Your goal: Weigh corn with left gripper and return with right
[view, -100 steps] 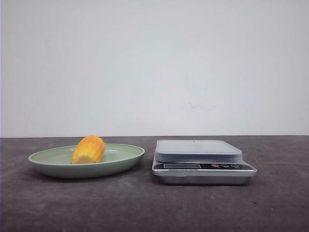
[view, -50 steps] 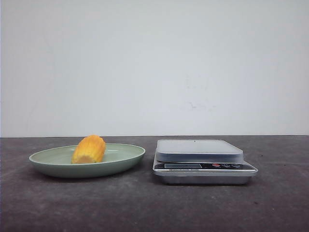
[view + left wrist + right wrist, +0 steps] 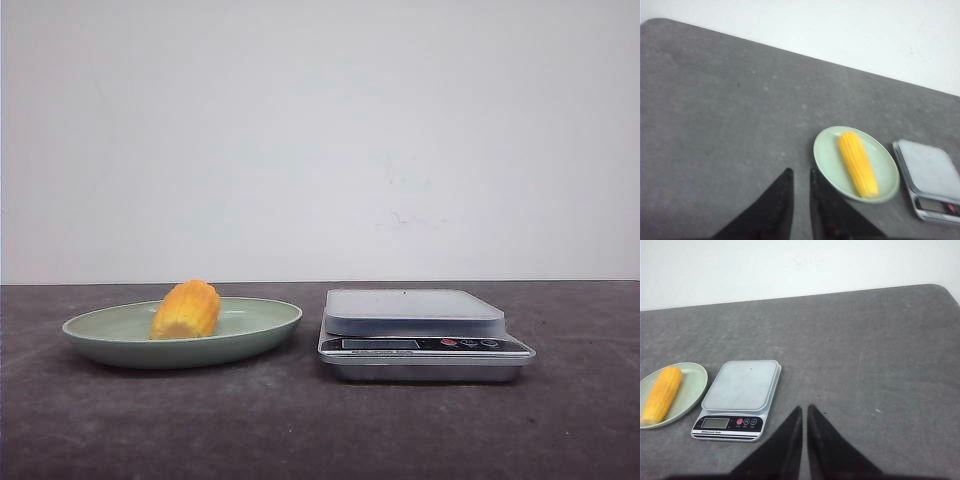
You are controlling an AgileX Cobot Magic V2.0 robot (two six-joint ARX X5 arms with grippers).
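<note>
A dark grey, speckled flat surface [image 3: 300, 430] carries everything, with a plain white wall [image 3: 320, 140] behind it. On its right half, in the front view, sits a silver digital kitchen scale [image 3: 425, 335] with a pale square weighing platform, a small display and round buttons on its front panel. Just beside the scale, to its left and apart from it, lies a shallow pale green round plate [image 3: 255, 330]. The yellow-orange corn cob [image 3: 185, 310] rests inside this plate on its side, a paler cut end facing the camera. The left gripper [image 3: 801, 175] hovers over bare surface near the plate, its black fingers [image 3: 782, 200] narrowly parted and holding nothing. The right gripper [image 3: 804, 411] hangs near the scale, its black fingers [image 3: 790, 440] nearly pressed together, a thin slit between them, empty
</note>
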